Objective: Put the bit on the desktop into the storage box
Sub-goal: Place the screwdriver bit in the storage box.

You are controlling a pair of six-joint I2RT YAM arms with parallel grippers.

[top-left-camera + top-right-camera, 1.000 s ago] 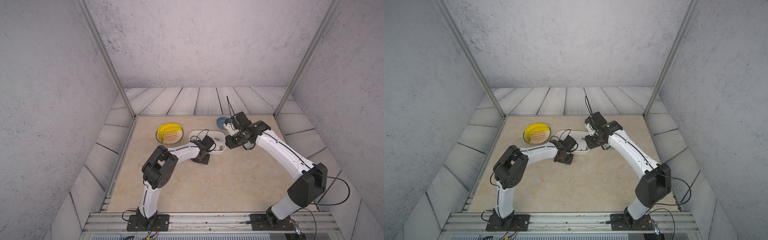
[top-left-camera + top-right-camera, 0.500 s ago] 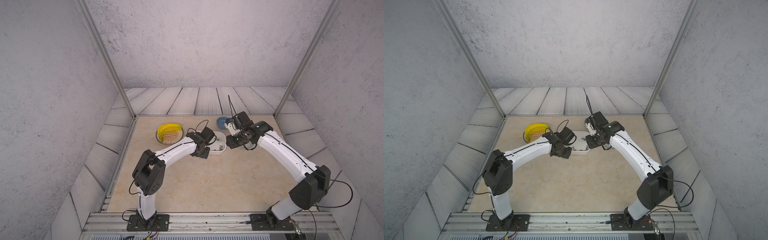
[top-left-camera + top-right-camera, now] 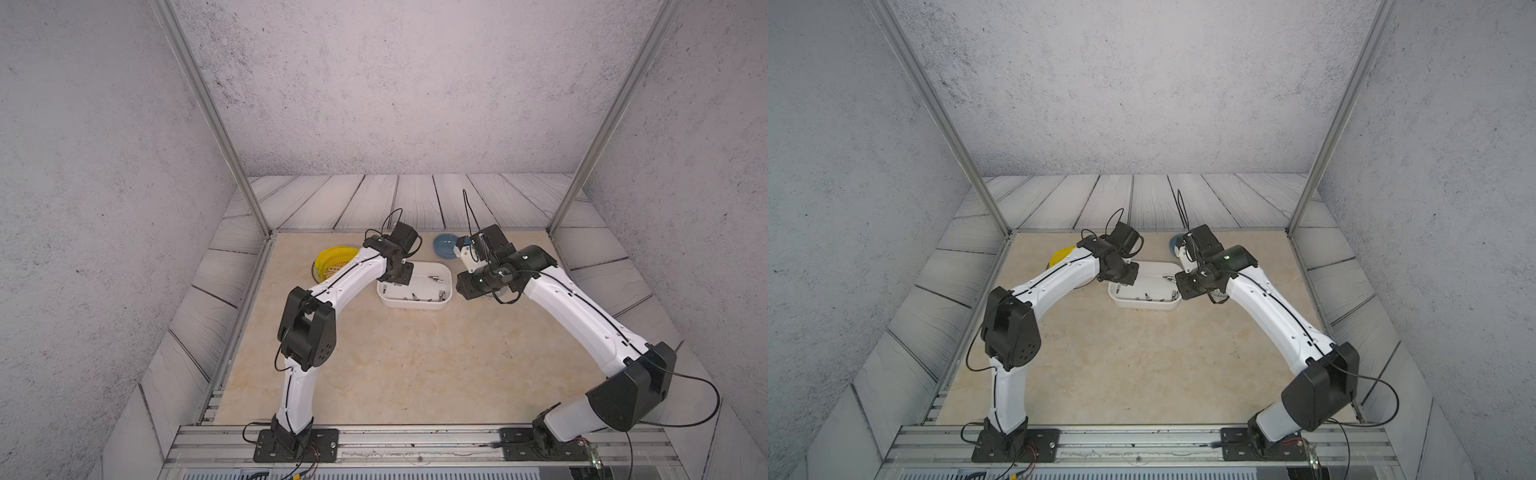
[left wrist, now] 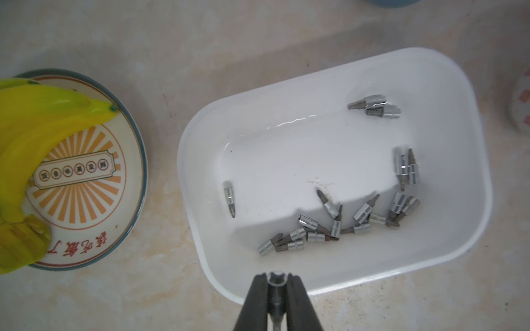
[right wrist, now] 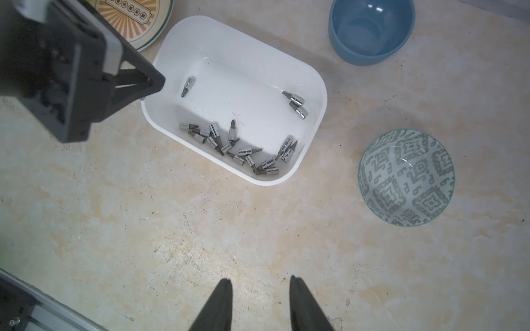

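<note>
**One bit in the left gripper, about seventeen already in the box**

The left gripper [image 4: 276, 277] is clenched on one silvery bit [image 4: 276, 282], pinched between its two black fingers. It hangs over the left edge of the storage box [image 3: 415, 305]. The bit is off the desktop [image 3: 415, 374] but not yet lying in the box.

The right gripper [image 5: 261, 282] has its two fingers spread apart with nothing between them. It hovers over bare desktop just right of the box.

There is one storage box, a white tub standing in the far middle of the desktop. Its contents, counted:
- One lone bit [image 4: 229, 197] lies on the left side of the floor.
- One pair [image 4: 372, 106] lies touching toward the far right corner.
- A second pair [image 4: 405, 169] lies side by side toward the near right corner.
- A heap [image 4: 329, 226] of roughly a dozen lies along the near wall. They overlap too much for an exact count.

That makes about seventeen bits inside. No loose bit shows on the visible desktop.

Three round dishes stand around the box, none touching it:
- One sunburst dish [image 4: 86, 206] stands to the far left and holds one bunch of yellow bananas [image 4: 37, 120].
- One blue bowl [image 5: 371, 31] stands to the far right, with nothing in it.
- One patterned bowl [image 5: 405, 177], grey-green, stands to the right, also with nothing in it.
</note>
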